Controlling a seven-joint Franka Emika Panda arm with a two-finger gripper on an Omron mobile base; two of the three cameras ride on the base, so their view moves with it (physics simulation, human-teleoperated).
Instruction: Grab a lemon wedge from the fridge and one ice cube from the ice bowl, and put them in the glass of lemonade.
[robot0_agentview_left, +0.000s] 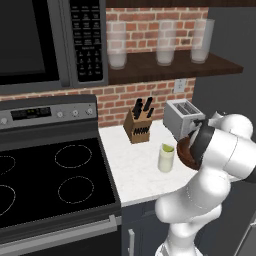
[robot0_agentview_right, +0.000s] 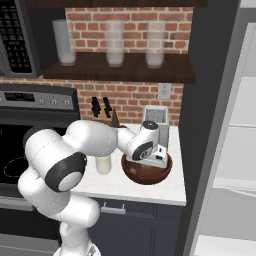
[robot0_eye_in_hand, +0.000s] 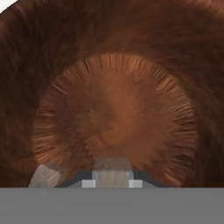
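The white surface (robot0_agentview_right: 150, 192) was a narrow strip, bounded on the left by the black stove (robot0_agentview_left: 50, 185) and on the right by the dark fridge (robot0_agentview_right: 210, 125), with its near edge just in front of the ice bowl (robot0_agentview_right: 147, 175). Little free room lay around the bowl: the toaster (robot0_agentview_left: 182, 117) stood just behind it, the knife block (robot0_agentview_left: 137, 127) farther left against the brick wall, and the glass of lemonade (robot0_agentview_left: 166, 158) just to its left, a yellow-green piece at its rim. The hand (robot0_eye_in_hand: 113, 177) reached down inside the bowl, its tips drawn close together around a pale ice cube (robot0_eye_in_hand: 113, 168) that sat between them (a second pale cube (robot0_eye_in_hand: 46, 175) lay just left of it on the wooden floor). The bowl's walls rose around the hand on every side. Three tall frosted glasses (robot0_agentview_right: 114, 45) stood on the shelf above, well clear of the arm.
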